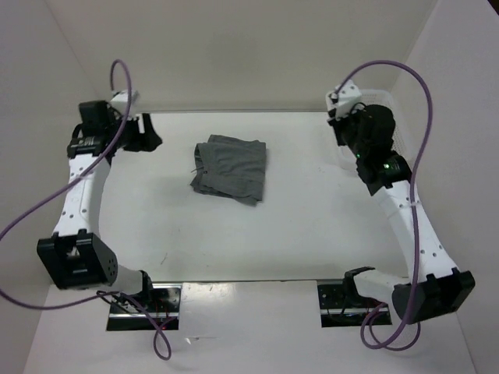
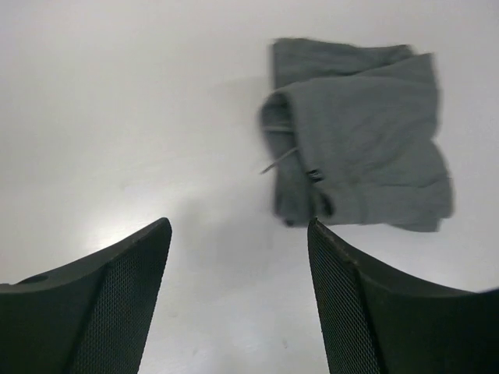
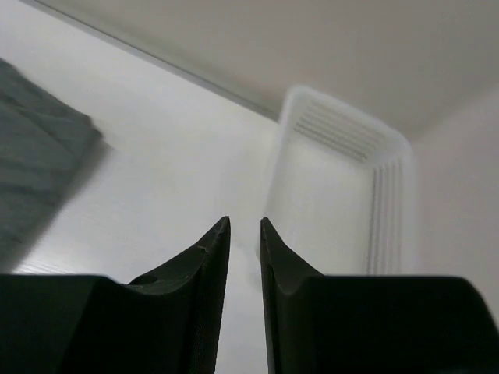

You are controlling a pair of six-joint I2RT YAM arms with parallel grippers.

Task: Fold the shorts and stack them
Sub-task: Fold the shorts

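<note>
The grey shorts lie folded in a compact, slightly uneven pile on the white table, a little behind its middle. In the left wrist view the shorts are ahead and to the right, with the thin drawstring showing at their left edge. My left gripper is at the far left of the table, clear of the shorts; it is open and empty. My right gripper is at the far right by the basket. Its jaws stand almost together with nothing between them. The shorts' edge shows at the left of the right wrist view.
A white plastic mesh basket stands at the far right corner, partly hidden behind the right arm; in the right wrist view the basket is just ahead. White walls close the table at the back and sides.
</note>
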